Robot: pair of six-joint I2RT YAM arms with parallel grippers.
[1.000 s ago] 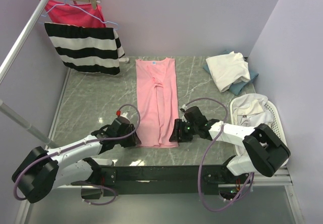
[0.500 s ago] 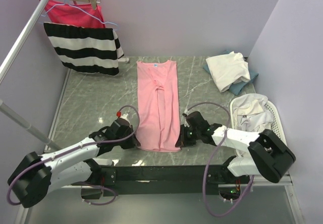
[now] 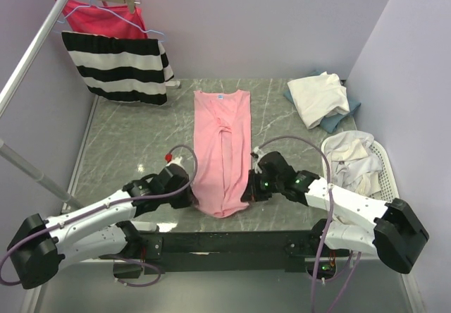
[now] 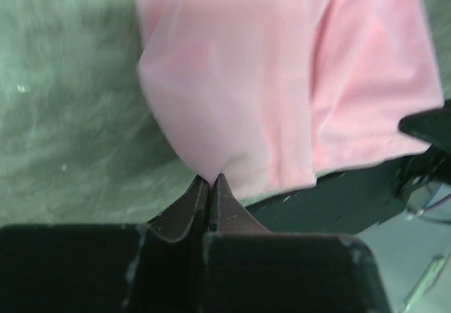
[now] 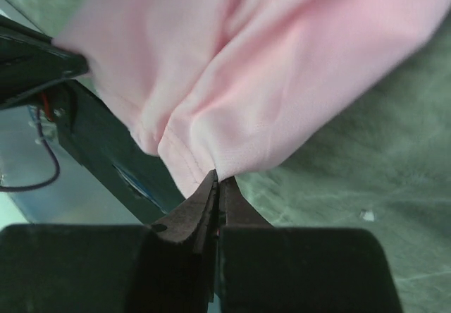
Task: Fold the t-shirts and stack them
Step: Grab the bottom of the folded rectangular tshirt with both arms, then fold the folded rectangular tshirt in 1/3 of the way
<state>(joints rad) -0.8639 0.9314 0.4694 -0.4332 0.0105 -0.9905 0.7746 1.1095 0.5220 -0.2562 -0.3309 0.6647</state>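
I've got the grey desk [image 3: 120, 144], and the pink t-shirt [image 3: 224, 137] lies long down its middle, collar at 12 o'clock, hem at 6. The cream t-shirts [image 3: 318, 96] are piled at 2 o'clock. My left tool [image 4: 210, 184] is pinching the hem's 7 o'clock corner, and my right tool [image 5: 217, 180] pinches the 5 o'clock corner.
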